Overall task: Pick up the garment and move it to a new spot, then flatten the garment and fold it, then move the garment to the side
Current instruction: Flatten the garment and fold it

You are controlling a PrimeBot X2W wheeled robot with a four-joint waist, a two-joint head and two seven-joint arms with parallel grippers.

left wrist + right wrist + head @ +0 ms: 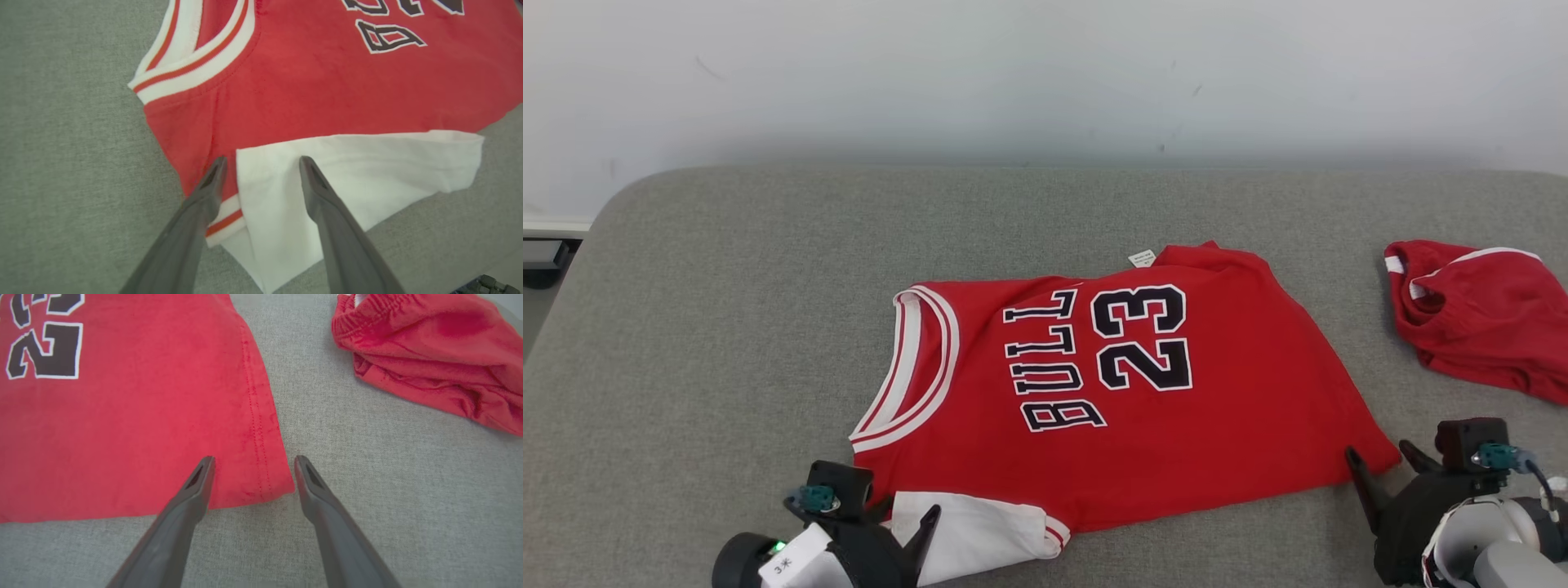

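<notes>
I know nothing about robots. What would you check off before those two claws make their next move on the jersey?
1. The left claw is open: ok.
2. The right claw is open: ok.
3. The left claw sits astride the edge where the jersey meets its white sleeve: ok.
4. The right claw sits astride the near hem corner: ok.
5. The red shorts lie apart from the jersey: ok.
6. Claw tips touching cloth: cannot tell.
</notes>
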